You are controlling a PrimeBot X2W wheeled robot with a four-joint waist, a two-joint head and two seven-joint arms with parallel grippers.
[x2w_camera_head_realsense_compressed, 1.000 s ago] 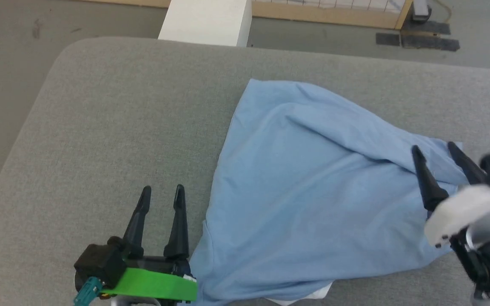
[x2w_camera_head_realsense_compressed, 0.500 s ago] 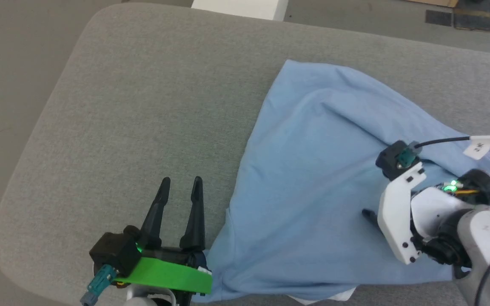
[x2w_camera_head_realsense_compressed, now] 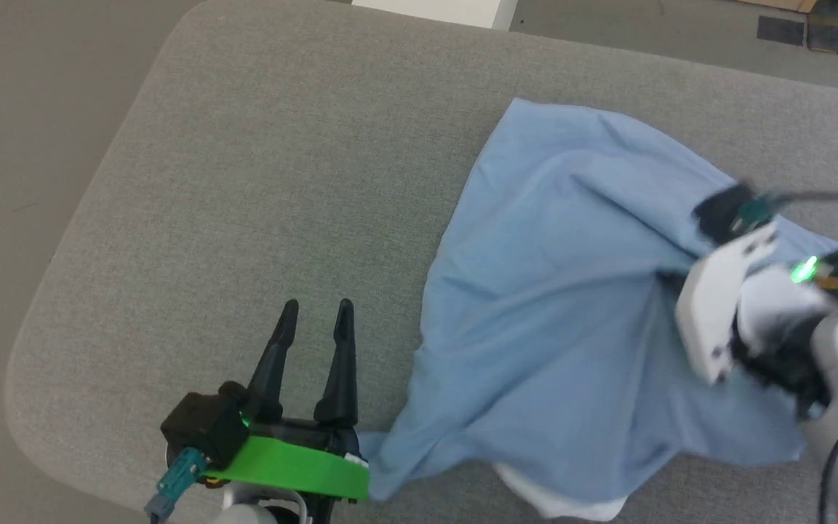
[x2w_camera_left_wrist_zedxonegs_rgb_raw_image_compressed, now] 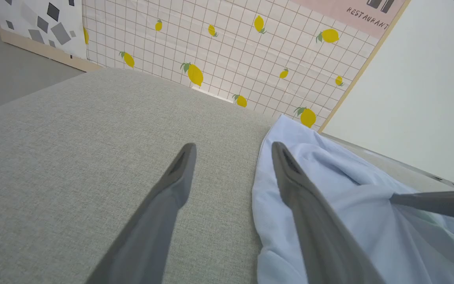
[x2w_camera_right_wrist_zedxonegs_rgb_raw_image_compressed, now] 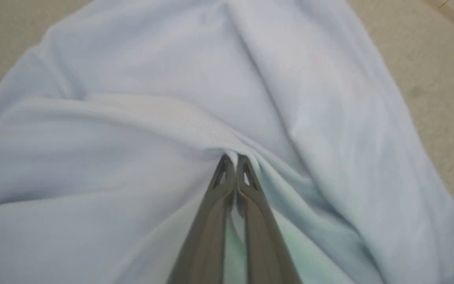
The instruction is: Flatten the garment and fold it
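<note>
The garment (x2w_camera_head_realsense_compressed: 572, 320) is a light blue shirt lying rumpled on the right half of the grey padded table (x2w_camera_head_realsense_compressed: 244, 182), with a white inner layer showing at its near edge. My right gripper (x2w_camera_right_wrist_zedxonegs_rgb_raw_image_compressed: 233, 159) is shut on a pinched fold of the garment (x2w_camera_right_wrist_zedxonegs_rgb_raw_image_compressed: 172, 118) near its middle; in the head view the dark fingertips just show at the left edge of the white right wrist (x2w_camera_head_realsense_compressed: 724, 306). My left gripper (x2w_camera_head_realsense_compressed: 315, 311) stands open over the bare table just left of the garment's near corner. In the left wrist view its fingers (x2w_camera_left_wrist_zedxonegs_rgb_raw_image_compressed: 179, 173) are spread, the right one beside the garment (x2w_camera_left_wrist_zedxonegs_rgb_raw_image_compressed: 349, 189) edge.
The table's rounded left and near edges drop to a grey floor (x2w_camera_head_realsense_compressed: 26, 109). A white block (x2w_camera_head_realsense_compressed: 441, 11) stands beyond the far edge. A lemon-patterned tiled panel (x2w_camera_left_wrist_zedxonegs_rgb_raw_image_compressed: 227, 47) rises behind the table in the left wrist view.
The right gripper has moved down and closed on a fold of the garment, dragging the cloth; the near hem shifted. The head camera has also shifted. The left gripper stays open.
</note>
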